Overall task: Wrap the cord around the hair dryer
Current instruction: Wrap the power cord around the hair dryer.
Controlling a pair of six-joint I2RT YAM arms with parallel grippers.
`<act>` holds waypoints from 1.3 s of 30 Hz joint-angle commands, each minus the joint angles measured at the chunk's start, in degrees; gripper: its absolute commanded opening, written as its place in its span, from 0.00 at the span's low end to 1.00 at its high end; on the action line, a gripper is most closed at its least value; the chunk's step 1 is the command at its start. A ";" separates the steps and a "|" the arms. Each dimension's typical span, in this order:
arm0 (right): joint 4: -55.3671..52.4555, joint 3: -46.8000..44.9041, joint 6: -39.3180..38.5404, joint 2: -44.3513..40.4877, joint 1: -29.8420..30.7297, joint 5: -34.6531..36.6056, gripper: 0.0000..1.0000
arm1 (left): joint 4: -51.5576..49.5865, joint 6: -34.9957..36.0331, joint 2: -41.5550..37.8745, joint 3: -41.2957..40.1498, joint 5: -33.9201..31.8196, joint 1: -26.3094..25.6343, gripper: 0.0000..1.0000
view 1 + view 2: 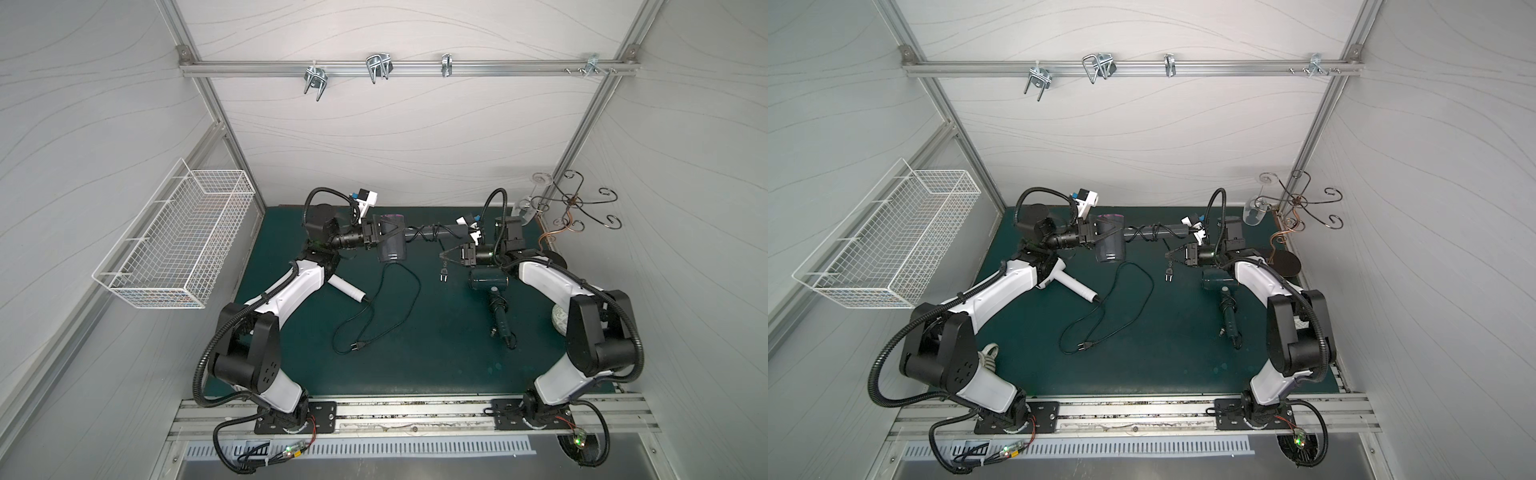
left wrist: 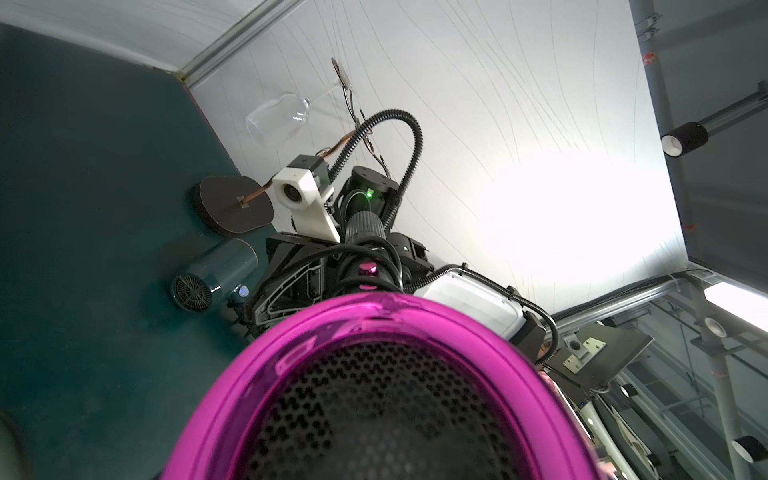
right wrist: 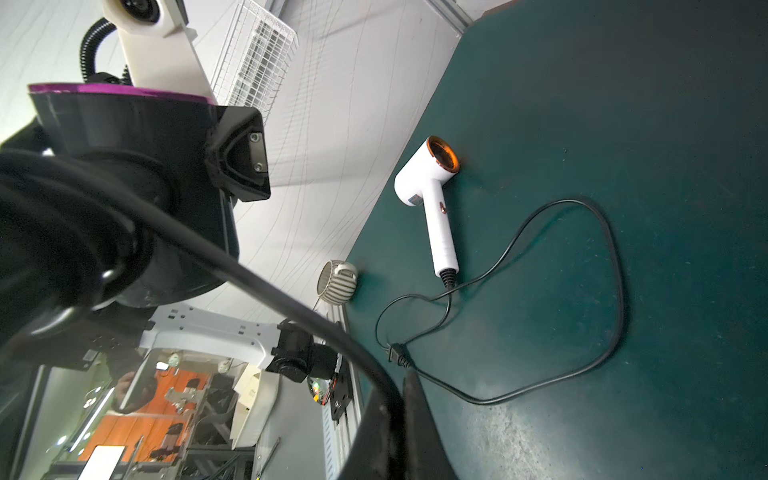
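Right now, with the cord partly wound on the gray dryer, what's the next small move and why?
Probably swing the right gripper, shut on the cord near the plug, around the handle once more. The left gripper holds the gray dryer aloft, several turns sit on the handle, and only a short tail hangs loose.

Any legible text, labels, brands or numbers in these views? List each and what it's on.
No text is readable in any view.
Small dark label on the white plastic hair dryer: too small to read.
Round blue sticker on the dark green hair dryer: blurred.
No marking shows on the grey hair dryer with magenta rim.
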 commanded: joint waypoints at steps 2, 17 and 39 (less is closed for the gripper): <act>-1.63 -2.41 3.40 -4.18 2.30 8.22 0.00 | 1.35 6.94 -5.02 1.33 -8.44 2.01 0.00; -19.08 1.70 -2.70 -12.44 6.05 15.80 0.00 | -26.40 26.46 -10.35 1.36 -21.33 2.45 0.00; 1.67 -5.23 22.42 -11.91 11.67 27.25 0.00 | -19.51 10.68 -11.95 -7.00 -38.56 1.78 0.00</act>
